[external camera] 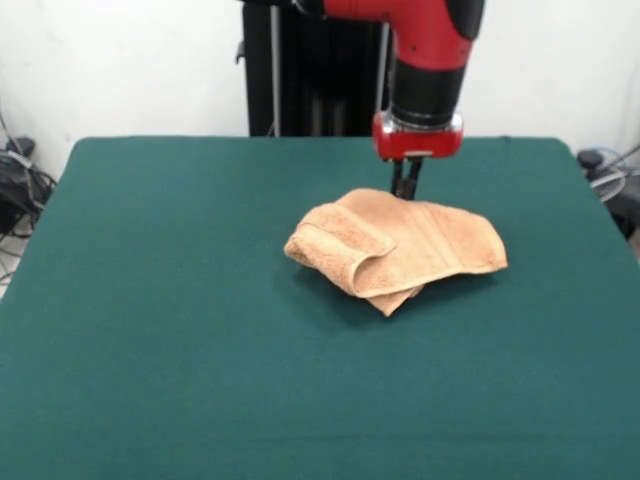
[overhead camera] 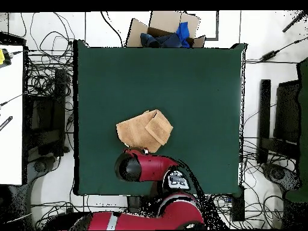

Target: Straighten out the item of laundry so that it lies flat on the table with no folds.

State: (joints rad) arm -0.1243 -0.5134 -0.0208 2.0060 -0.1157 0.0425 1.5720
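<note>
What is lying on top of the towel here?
A folded-over flap of the towel itself lies on its near-left part, and the pincer meets its far edge. What the flap covers is hidden. Bare table surrounds it.

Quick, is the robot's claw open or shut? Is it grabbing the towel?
Gripper: down at the towel's far edge, fingers close together; whether it is shut on the towel cannot be told.
</note>
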